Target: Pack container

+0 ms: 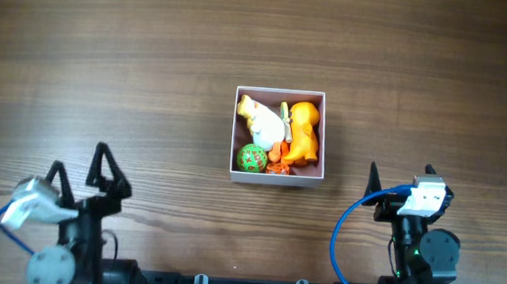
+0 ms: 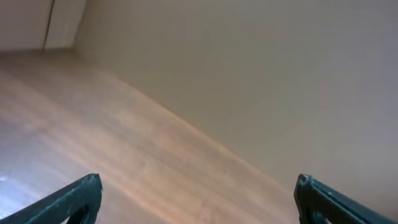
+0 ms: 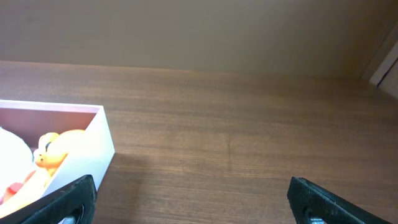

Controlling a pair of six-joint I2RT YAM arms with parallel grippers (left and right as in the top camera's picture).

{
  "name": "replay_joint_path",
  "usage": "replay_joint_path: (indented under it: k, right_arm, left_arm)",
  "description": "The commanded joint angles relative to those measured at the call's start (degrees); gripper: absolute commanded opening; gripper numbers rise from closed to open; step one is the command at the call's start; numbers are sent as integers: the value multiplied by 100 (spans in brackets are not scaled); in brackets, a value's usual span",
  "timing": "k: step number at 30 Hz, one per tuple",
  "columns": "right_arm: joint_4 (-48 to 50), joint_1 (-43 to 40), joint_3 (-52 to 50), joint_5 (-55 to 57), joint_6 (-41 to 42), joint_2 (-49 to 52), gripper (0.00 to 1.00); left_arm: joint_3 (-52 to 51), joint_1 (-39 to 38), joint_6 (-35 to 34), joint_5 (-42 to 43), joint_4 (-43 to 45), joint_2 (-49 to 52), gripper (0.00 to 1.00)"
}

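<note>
The container (image 1: pixel 317 98), a small square box with white walls and a pink inside, sits mid-table. It holds a white toy (image 1: pixel 262 119), an orange toy animal (image 1: pixel 304 128), a green patterned ball (image 1: pixel 251 157) and small orange bits (image 1: pixel 278 162). It also shows at the left of the right wrist view (image 3: pixel 93 140), with the orange toy (image 3: pixel 53 152) inside. My left gripper (image 1: pixel 77 166) is open and empty at the front left, over bare wood (image 2: pixel 198 186). My right gripper (image 1: pixel 401 172) is open and empty at the front right, right of the container (image 3: pixel 189 190).
The wooden table (image 1: pixel 106 58) stretches all round the container. A beige wall (image 2: pixel 249 62) rises beyond the table's far edge in both wrist views. A blue cable (image 1: pixel 342 231) loops by the right arm's base.
</note>
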Motion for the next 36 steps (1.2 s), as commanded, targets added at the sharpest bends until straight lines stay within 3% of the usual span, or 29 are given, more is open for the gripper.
replay_joint_path:
  k: [1,9,20,27,36]
  right_arm:
    - [15,-24,-2,-92,0,-57,100]
    - [15,-24,-2,-90,2,-57,100]
    - [15,-24,-4,-92,2,-57,100]
    - [15,-24,-2,-92,2,-57,100]
    - [15,-24,-4,-92,2,-57,100]
  left_arm:
    - [-852,48,81,37,750,-57,100]
    - [-1700,46,431,260,1521,-59,100]
    - [-2190,-68,728,361,1602,-59,100]
    - [-2227,-195,1561,485,1644,-61,100]
    - [-2227,-195,1556,485,1641,-52,100]
